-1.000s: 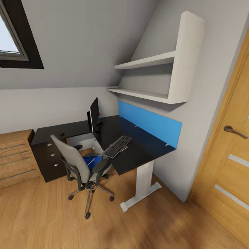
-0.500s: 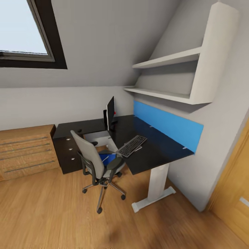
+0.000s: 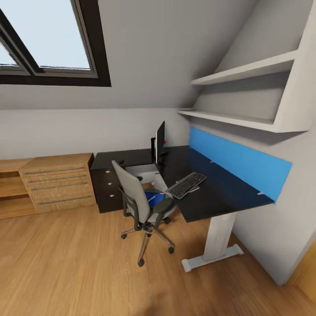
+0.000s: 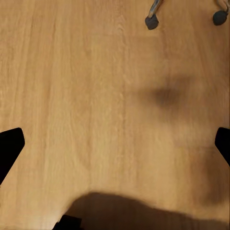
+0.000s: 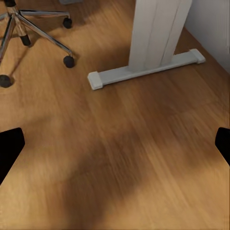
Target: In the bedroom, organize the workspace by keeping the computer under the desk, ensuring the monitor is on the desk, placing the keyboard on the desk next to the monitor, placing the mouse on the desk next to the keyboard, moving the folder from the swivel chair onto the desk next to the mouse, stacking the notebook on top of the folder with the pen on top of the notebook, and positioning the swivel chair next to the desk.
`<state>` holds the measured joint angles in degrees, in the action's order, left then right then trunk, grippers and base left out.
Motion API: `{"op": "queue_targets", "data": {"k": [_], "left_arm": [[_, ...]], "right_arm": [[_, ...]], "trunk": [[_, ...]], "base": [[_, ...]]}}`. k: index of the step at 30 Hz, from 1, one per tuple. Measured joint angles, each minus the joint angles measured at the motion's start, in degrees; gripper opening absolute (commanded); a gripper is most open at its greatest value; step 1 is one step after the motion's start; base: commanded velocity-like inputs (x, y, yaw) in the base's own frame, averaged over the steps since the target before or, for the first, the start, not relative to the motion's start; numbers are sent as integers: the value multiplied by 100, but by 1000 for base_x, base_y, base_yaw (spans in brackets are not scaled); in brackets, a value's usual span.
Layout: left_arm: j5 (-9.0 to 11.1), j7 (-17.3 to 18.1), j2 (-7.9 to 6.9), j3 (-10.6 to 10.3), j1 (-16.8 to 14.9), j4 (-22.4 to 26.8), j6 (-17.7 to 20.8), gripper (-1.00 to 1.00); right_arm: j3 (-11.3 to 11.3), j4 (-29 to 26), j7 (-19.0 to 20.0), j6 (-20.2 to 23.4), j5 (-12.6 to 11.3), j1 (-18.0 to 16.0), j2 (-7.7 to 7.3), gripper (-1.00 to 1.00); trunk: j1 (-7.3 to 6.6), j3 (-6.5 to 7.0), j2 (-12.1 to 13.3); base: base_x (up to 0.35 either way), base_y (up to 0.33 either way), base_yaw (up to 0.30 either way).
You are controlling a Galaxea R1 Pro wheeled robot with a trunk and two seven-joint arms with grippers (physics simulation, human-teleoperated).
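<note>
From the head view, the monitor (image 3: 160, 141) stands edge-on at the inner corner of the black L-shaped table (image 3: 219, 195), the keyboard (image 3: 186, 184) lies near its front edge, and the grey swivel chair (image 3: 142, 206) is drawn up close with the blue folder (image 3: 153, 196) on its seat; a light grey box under the table behind the chair is probably the computer (image 3: 145, 170). In the left wrist view, the left gripper (image 4: 115, 143) has its fingers (image 4: 9, 149) spread wide and empty over the wood floor (image 4: 86, 96), two chair casters ahead. In the right wrist view, the right gripper (image 5: 115, 143) likewise shows fingers (image 5: 9, 146) released and holding nothing, facing the table's white leg (image 5: 158, 33) and the chair's chrome base.
</note>
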<state>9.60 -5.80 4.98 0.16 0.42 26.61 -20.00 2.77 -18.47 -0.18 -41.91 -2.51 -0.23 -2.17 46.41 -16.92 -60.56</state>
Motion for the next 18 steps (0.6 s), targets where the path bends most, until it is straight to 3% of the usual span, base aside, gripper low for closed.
{"op": "queue_targets", "data": {"k": [15,16,18], "left_arm": [[-20,-459,29,-8,-9,136,186,100],[-26,-832,183,-12,-119,627,1022,100],[-31,-981,228,-9,-210,900,1496,100]], "right_arm": [[5,3,-18,36,-19,-8,-8,100],[6,2,-19,40,-14,-134,-12,100],[9,-3,-18,38,-12,-202,-5,100]], "trunk": [[330,-269,-602],[352,-285,-642],[396,-322,-722]], "base": [[0,0,293],[0,0,293],[0,0,293]]}}
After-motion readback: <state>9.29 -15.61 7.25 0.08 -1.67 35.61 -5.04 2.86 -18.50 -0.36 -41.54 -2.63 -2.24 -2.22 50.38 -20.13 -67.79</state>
